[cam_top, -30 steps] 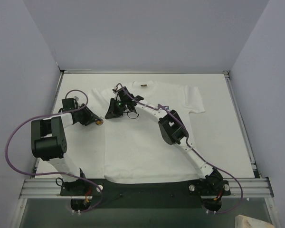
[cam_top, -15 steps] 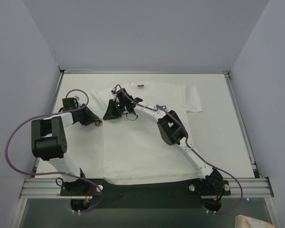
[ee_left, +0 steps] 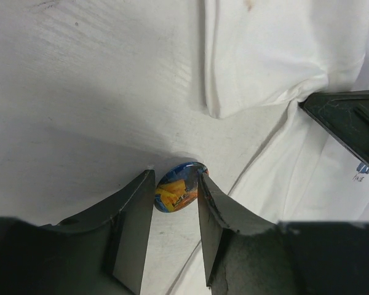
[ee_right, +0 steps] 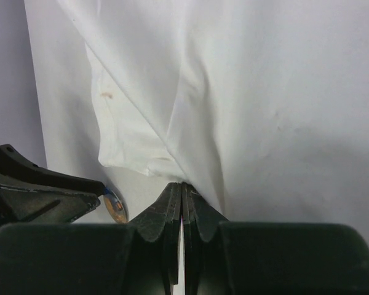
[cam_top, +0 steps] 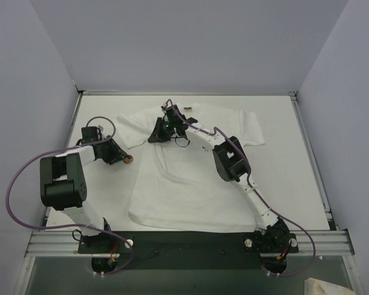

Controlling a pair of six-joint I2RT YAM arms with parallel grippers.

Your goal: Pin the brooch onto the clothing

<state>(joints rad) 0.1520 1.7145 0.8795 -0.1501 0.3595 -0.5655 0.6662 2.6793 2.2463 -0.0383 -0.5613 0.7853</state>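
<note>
No writing can be read anywhere. The white short-sleeved cloth T-shirt (cam_top: 190,178) carries a small dark neck label (cam_top: 189,109), too small to make out, and, in the left wrist view, a blue printed mark (ee_left: 361,168) with a tiny grey word beneath it, too blurred to read. The round glossy blue-and-orange brooch (ee_left: 177,190) shows no legible letters.

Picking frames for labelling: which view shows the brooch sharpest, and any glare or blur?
Left wrist: brooch sharp, colourful, between dark fingers of the left tool. Top external: evenly lit, brooch a speck. Right wrist: clothing shows soft fold shadows, no glare.
</note>
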